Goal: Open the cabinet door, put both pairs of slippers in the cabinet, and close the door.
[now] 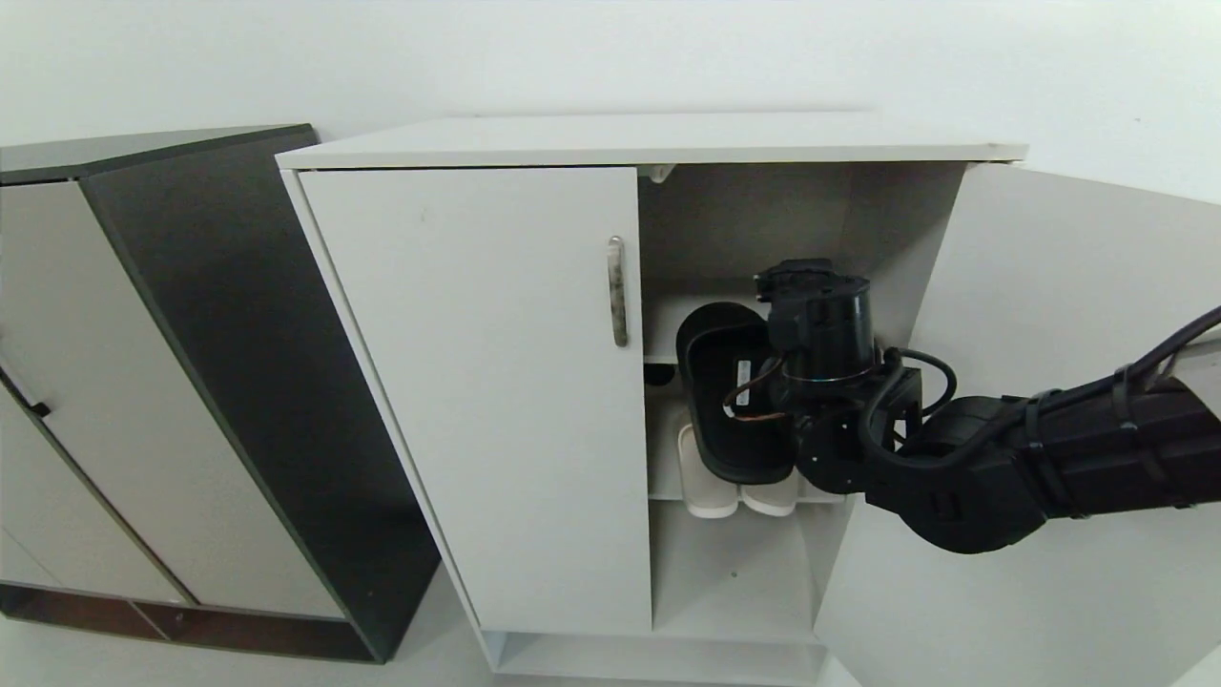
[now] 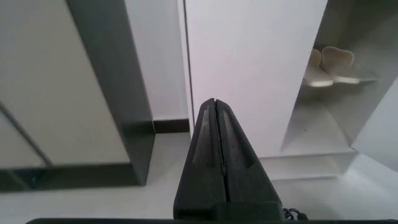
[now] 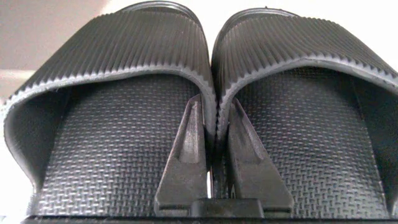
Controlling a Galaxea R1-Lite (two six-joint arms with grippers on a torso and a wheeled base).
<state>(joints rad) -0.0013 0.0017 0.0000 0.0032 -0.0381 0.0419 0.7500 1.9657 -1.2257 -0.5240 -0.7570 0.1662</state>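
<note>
- The black slippers (image 1: 727,401) hang in the open right half of the cabinet (image 1: 649,143). They stand on end, one tip level with the upper shelf and the other down by the shelf below.
- In the right wrist view the pair sits side by side, ribbed straps uppermost, their inner edges pressed together.
- The right gripper (image 3: 214,103) holds them there: one finger reaches into each slipper and the narrow gap between the two fingers pinches both inner strap edges.
- The white slippers (image 1: 734,494) lie side by side on the lower shelf, just under the black pair; I cannot tell whether the two pairs touch.
- The right door (image 1: 1049,334) is swung wide open, and the right arm (image 1: 1030,458) comes in across it.
- The left door (image 1: 477,382) is shut, its metal handle (image 1: 617,291) upright along the inner edge.
- The left gripper (image 2: 215,106) hangs low in front of the left door with its fingers pressed flat together, holding nothing.
- A dark-sided cabinet (image 1: 238,334) stands to the left, near the white one.
</note>
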